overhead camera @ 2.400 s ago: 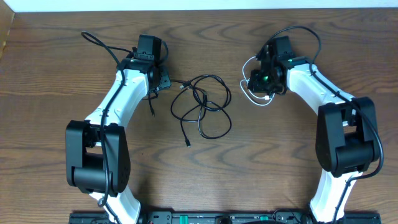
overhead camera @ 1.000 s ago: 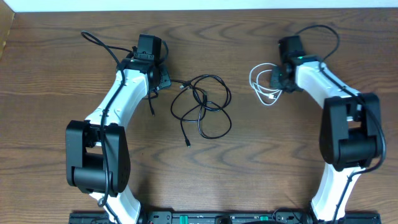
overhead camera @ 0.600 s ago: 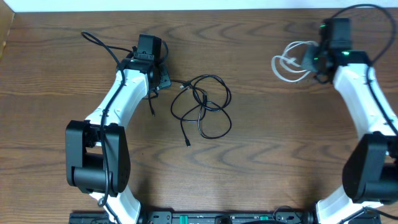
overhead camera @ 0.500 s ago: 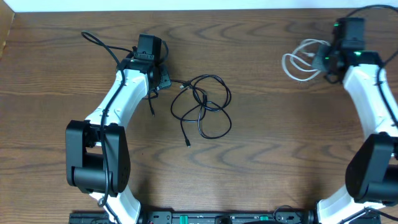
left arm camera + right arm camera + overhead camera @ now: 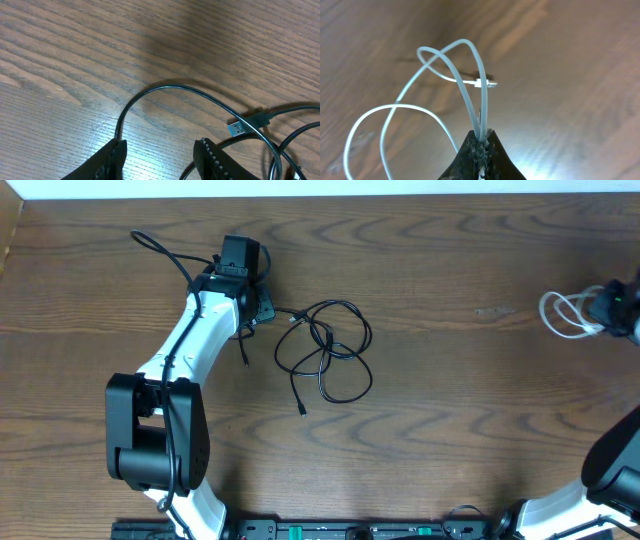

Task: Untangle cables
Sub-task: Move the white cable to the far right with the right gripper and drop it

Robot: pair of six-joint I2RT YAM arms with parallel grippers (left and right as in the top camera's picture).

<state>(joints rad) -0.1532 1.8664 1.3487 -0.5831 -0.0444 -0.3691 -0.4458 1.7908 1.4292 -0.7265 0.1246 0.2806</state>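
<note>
No text, label, brand, number or sign is readable in any view.

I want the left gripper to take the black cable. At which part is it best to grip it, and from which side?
Grip the single curved strand of the black cable just ahead of the left gripper, short of the plug. There it lies flat and alone on the table; beyond the plug the loops cross. Come down from above, one finger each side.

The left arm (image 5: pixel 190 330) has white links and black joints; a thick black cable (image 5: pixel 158 248) loops off it. The left claw's (image 5: pixel 160 150) black fingers (image 5: pixel 209 159) have ribbed inner edges; the right claw (image 5: pixel 481 139) is black too.
</note>
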